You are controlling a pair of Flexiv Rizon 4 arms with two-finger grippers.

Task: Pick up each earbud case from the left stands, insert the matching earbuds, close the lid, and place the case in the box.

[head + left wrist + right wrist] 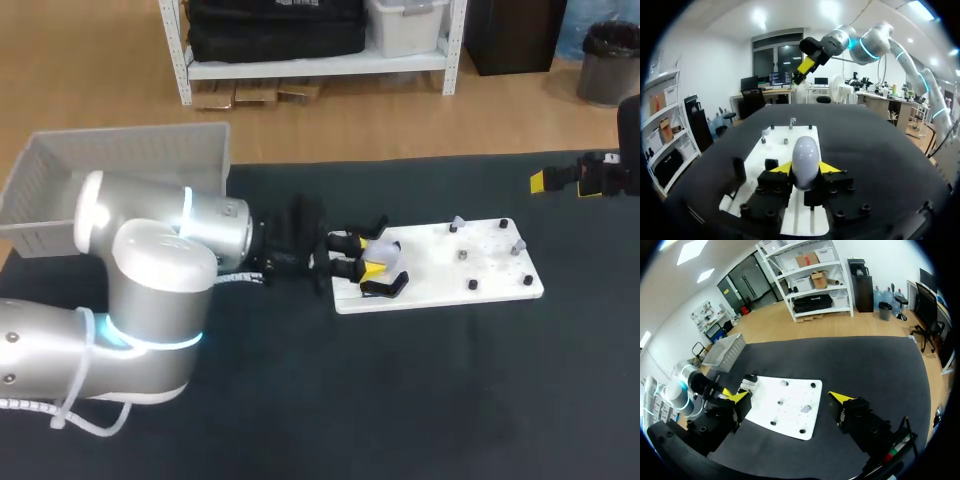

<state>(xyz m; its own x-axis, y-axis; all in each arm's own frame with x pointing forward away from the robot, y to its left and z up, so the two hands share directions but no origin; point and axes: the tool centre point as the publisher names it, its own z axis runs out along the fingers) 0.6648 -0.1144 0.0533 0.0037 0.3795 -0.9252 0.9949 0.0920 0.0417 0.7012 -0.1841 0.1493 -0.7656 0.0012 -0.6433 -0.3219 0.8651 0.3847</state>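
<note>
Left hand (pixel 805 169) is clamped on the earbud case (pixel 805 156), one yellow tip on each side of it, right over the near end of the white board (pixel 440 272) by the black stands (pixel 386 284). Can't tell from these shots whether the case is clear of its stand or sitting in it. The robot's best move is probably a straight lift, no twisting, since that rounded shell looks slick and could squirt out of a two-finger pinch. It should keep the case upright so the lid side faces the other arm. The right hand (pixel 789 397) hangs wide open and empty, high up and well apart from the board, so it has a long way in. The little pale bits on the pegs at the board's far end (pixel 505 225) look like the earbuds, too small to be sure. The box (pixel 120 160) sits at the bench's back left corner, behind the left arm.
</note>
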